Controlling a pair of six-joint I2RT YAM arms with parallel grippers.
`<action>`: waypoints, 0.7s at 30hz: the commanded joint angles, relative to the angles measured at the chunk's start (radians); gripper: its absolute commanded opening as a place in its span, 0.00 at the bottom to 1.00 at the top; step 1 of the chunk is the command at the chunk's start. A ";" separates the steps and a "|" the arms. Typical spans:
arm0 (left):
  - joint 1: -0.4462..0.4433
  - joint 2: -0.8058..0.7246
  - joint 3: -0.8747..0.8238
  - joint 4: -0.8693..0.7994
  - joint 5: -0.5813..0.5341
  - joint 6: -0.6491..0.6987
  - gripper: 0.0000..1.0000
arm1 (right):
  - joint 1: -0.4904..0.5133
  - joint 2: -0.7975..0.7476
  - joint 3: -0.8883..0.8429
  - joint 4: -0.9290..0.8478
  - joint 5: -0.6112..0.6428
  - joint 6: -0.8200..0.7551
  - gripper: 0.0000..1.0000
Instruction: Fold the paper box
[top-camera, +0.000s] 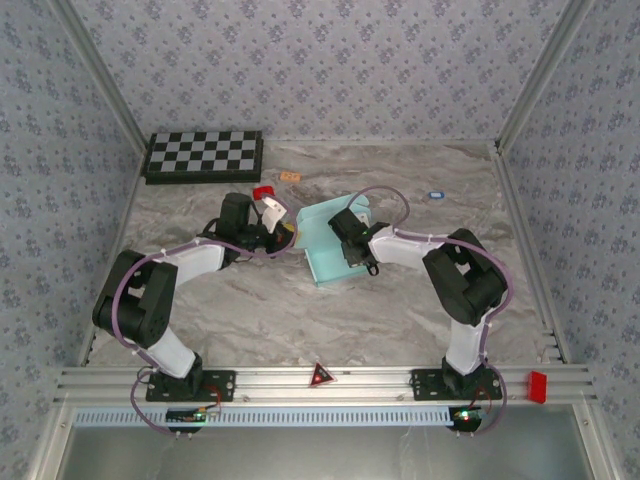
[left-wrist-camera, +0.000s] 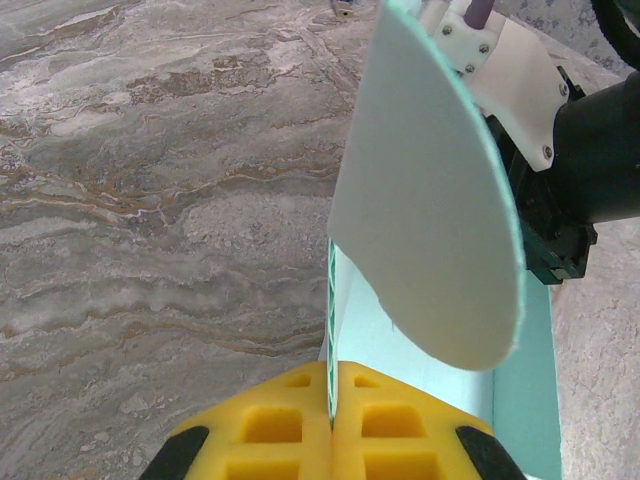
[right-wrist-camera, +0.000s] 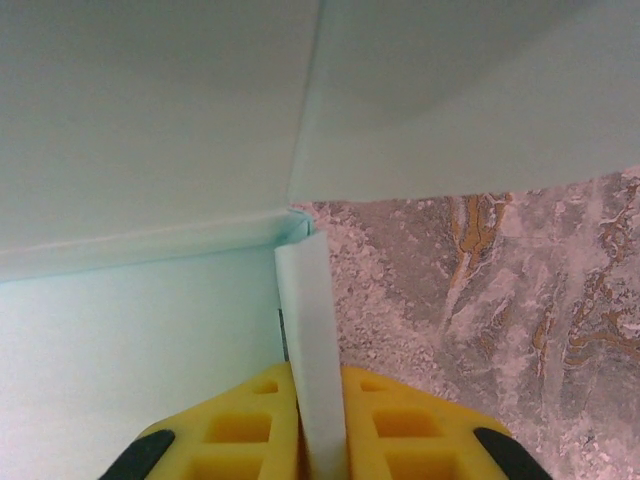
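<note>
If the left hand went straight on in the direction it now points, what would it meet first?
The paper box itself: the left hand is shut on its edge, and its rounded flap rises right ahead. Behind the flap sits the right arm's wrist, probably close, though depth is unclear.

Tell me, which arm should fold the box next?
Probably right: the right pincer pinches a narrow flap at the box corner. The left pincer clamps a wall edge, steadying it.
</note>
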 joint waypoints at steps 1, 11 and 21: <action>0.020 -0.008 0.038 -0.028 0.049 0.022 0.00 | -0.023 0.032 -0.042 -0.106 0.080 0.028 0.18; 0.017 -0.004 0.042 -0.027 0.076 0.019 0.00 | -0.015 -0.024 -0.036 -0.069 -0.004 0.019 0.29; 0.014 -0.004 0.040 -0.024 0.078 0.028 0.00 | -0.015 -0.074 -0.032 -0.080 -0.071 0.013 0.43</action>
